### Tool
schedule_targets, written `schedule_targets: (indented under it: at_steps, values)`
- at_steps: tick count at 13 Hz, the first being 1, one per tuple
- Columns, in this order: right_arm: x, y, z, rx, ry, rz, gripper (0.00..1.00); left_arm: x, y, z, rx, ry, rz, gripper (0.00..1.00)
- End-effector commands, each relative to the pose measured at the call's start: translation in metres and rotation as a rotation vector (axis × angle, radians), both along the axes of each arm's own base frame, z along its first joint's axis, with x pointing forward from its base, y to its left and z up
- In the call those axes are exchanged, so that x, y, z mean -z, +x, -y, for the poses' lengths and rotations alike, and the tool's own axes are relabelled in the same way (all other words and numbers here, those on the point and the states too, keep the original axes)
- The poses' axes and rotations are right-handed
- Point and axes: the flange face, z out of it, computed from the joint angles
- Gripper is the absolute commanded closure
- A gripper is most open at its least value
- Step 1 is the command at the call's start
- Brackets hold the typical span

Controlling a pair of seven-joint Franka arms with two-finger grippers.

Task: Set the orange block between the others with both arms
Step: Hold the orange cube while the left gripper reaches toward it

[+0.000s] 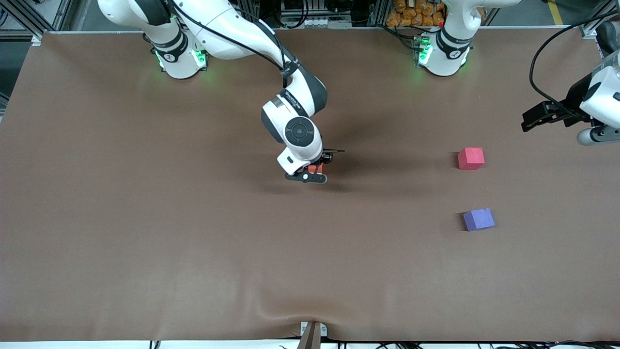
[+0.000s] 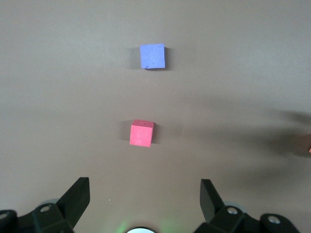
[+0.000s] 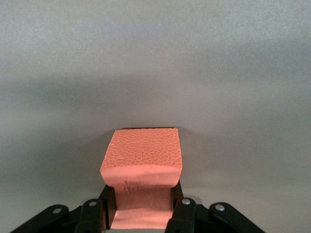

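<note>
Nearest the front camera lies the purple-blue cube (image 1: 479, 219), with the pinkish-red cube (image 1: 471, 158) farther back, well apart. Mid-table, my right gripper (image 1: 311, 172) pinches the orange block (image 1: 316, 168). My left gripper (image 1: 532, 118) waits, fingers spread, over the left arm's table end.

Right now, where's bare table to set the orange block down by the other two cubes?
Bare strip between the pinkish-red cube and the purple-blue cube. Bare cloth also runs from the shut right gripper, holding the orange block, to them. Tightest spot: the open left gripper hangs above the table's end near the pinkish-red cube.
</note>
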Motion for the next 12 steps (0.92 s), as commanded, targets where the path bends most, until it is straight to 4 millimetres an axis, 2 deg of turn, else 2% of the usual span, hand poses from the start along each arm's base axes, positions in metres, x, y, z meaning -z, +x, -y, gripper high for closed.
schedule_targets:
  at_steps: [1,3,6,7,9,12]
  values:
    - [0.001,0.003,-0.005,0.009,0.011,0.003,0.00,0.012,0.012,0.026,0.041,0.001,-0.003,0.00]
    - [-0.001,0.006,-0.003,0.012,0.017,0.008,0.00,0.015,0.024,0.038,0.052,-0.009,0.002,0.00]
    - [-0.005,0.008,0.000,0.014,0.014,-0.001,0.00,0.039,0.050,0.103,0.065,-0.006,-0.017,0.00]
    - [-0.013,0.007,0.000,0.008,0.006,-0.015,0.00,0.052,0.052,0.121,0.052,0.001,-0.034,0.00]
    - [-0.042,0.017,0.004,-0.007,-0.021,-0.065,0.00,0.079,0.051,0.165,0.046,-0.015,-0.070,0.00]
    - [-0.075,0.048,0.046,-0.087,-0.021,-0.147,0.00,0.111,0.061,0.192,0.038,-0.081,-0.083,0.00]
